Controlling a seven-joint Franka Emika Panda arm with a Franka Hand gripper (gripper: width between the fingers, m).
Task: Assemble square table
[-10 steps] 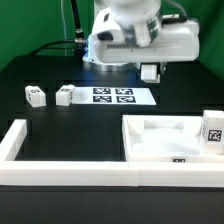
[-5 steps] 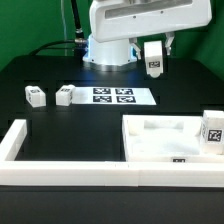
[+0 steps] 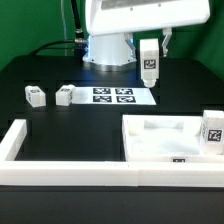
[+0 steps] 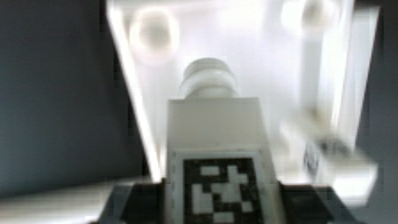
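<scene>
My gripper [image 3: 148, 50] is shut on a white table leg [image 3: 148, 63] with a black-white tag, held upright in the air above the back of the table. In the wrist view the leg [image 4: 217, 120] sticks out between the dark jaws, which close on both its sides at my gripper [image 4: 222, 200]. Blurred white surfaces lie behind it. The square table top [image 3: 150, 137], a white rimmed slab, lies at the front on the exterior view's right. One tagged leg block [image 3: 213, 131] stands on its right side. Two small leg blocks [image 3: 35, 95] [image 3: 65, 95] lie at the left.
The marker board [image 3: 113, 96] lies flat in the middle of the black table, below the held leg. The long white border wall [image 3: 70, 171] runs along the front and up the left side. A green backdrop stands behind the arm.
The arm's body has risen. The held leg now shows in fuller length, shifted slightly towards the exterior view's left.
</scene>
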